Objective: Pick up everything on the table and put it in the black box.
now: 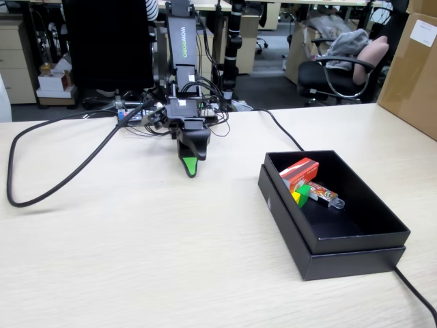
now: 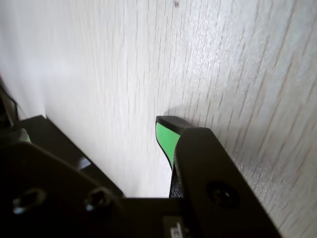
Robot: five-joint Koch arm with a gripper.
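Shallow matte black cardboard box (image 1: pixel 355 253) holds everything; green-tipped black gripper (image 1: pixel 192 167), apparently closed and empty, risks a needless re-grasp.

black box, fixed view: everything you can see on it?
The shallow rectangular matte black cardboard box sits open on the light beige wood-grain table, right of the gripper. At its far-left inner corner lie a red packet, yellow cube, green cube and an orange-patterned gadget.
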